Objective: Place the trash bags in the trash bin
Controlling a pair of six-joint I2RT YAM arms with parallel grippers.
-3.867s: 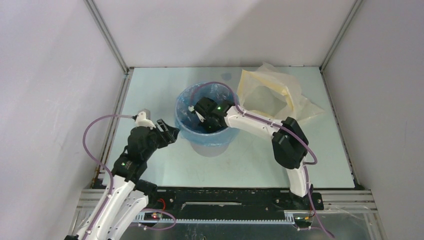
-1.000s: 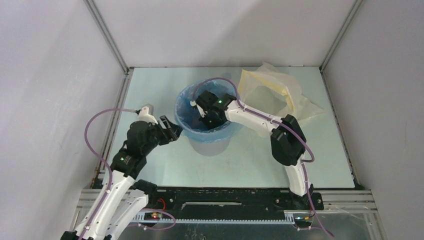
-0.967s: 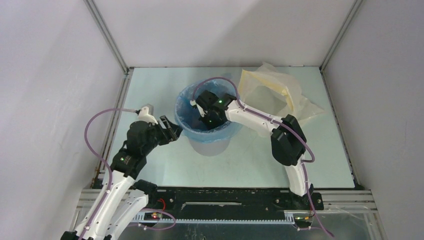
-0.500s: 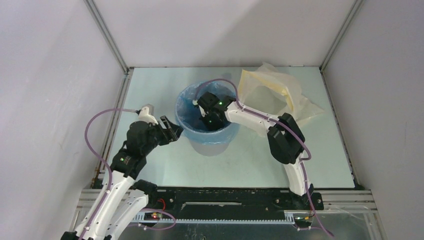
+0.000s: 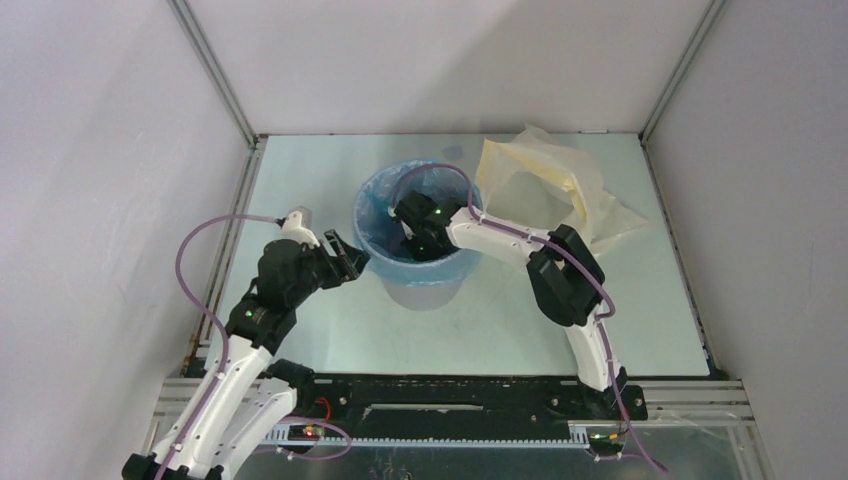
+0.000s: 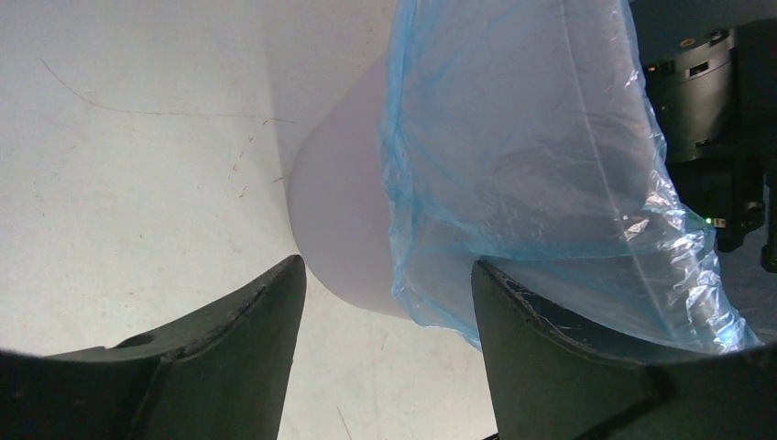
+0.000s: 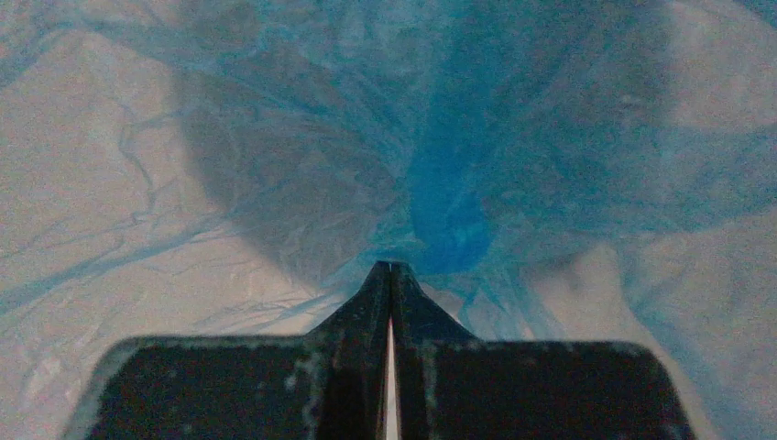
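blue trash bag (image 5: 372,215) lines trash bin (image 5: 425,288)
right tool (image 7: 389,267) closed inside bin, tips against bag; left tool (image 6: 385,268) open beside bin

Trash bag (image 6: 513,165) in the trash bin (image 5: 420,287), right pincer (image 7: 391,266) inside, left pincer (image 5: 351,258) just left, larger bag (image 5: 540,180) behind-right.

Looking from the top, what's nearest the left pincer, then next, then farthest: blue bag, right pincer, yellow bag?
1. Blue bag, right beside the left pincer.
2. Right pincer, down inside the bin.
3. Yellow bag, back right corner.
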